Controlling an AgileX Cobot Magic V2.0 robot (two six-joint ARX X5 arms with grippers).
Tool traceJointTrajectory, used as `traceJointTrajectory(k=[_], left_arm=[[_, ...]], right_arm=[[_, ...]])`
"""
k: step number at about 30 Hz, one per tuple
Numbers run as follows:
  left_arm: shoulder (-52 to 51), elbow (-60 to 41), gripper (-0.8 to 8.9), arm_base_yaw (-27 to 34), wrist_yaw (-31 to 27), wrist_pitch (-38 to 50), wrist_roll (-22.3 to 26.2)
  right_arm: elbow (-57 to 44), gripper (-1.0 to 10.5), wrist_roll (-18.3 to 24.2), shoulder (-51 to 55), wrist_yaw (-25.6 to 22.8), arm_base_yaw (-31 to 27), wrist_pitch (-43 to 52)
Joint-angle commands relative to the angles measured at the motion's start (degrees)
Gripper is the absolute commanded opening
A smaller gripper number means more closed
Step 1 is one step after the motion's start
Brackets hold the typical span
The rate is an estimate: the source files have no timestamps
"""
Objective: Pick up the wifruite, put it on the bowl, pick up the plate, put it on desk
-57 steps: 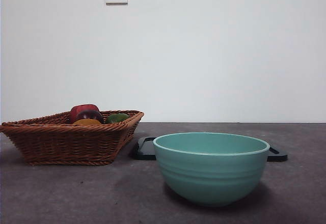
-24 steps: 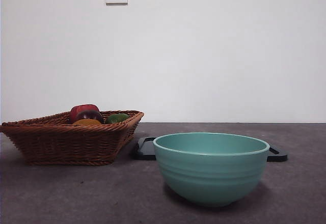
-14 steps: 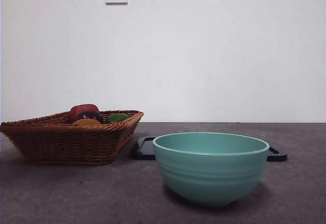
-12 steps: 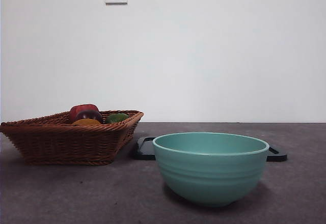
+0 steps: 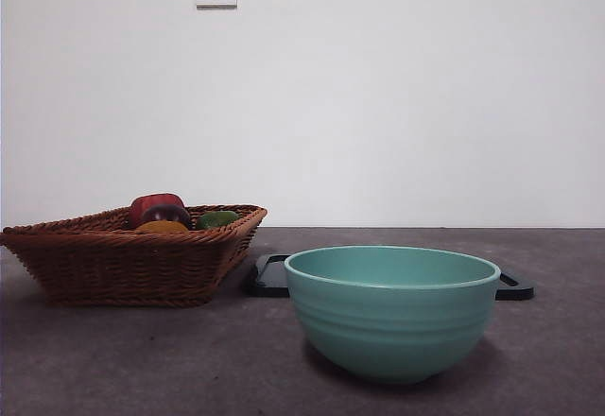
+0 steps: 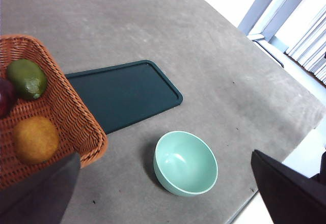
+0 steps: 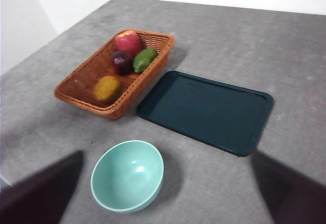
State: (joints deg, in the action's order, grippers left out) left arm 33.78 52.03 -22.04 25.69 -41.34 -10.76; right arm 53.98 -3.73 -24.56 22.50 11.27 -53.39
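Inside the wicker basket, at its near end, lies the wifruite, untouched; the bowl stands empty on the desk. Descend vertically over the fruit, clear of the basket wall, and close gently. Both grippers, left and right, hang high, spread wide, holding nothing.

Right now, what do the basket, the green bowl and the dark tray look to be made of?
The basket looks like woven wicker or rattan: brown strands interlaced, with a braided rim. The bowl seems to be glazed ceramic, possibly melamine: smooth teal surface, faint ridges, soft sheen. The tray appears to be plastic, maybe coated metal: thin, flat, dark, with a raised moulded lip and matte finish.
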Motion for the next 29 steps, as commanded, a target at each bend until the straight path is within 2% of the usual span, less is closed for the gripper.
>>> traceJointTrajectory(k=[1,10,16,21,29], left_arm=[[0.3,1.0,7.31,-0.3,0.3,0.6,0.9],[0.5,1.0,7.27,-0.3,0.3,0.0,0.6],[2.9,1.0,7.27,-0.2,-0.7,-1.3,-1.5],[8.6,1.7,7.26,-0.2,-0.8,-1.3,-5.1],[21.0,3.8,7.24,-0.2,-3.7,-1.3,-6.8]], right_arm=[[1.1,6.5,0.7,-0.2,0.0,0.3,0.7],[1.1,6.5,0.7,-0.2,0.0,0.3,0.6],[1.1,6.5,-0.3,-0.2,0.0,0.3,0.6],[1.1,6.5,-0.3,-0.2,0.0,0.3,0.7],[1.1,6.5,-0.3,-0.2,0.0,0.3,1.0]])
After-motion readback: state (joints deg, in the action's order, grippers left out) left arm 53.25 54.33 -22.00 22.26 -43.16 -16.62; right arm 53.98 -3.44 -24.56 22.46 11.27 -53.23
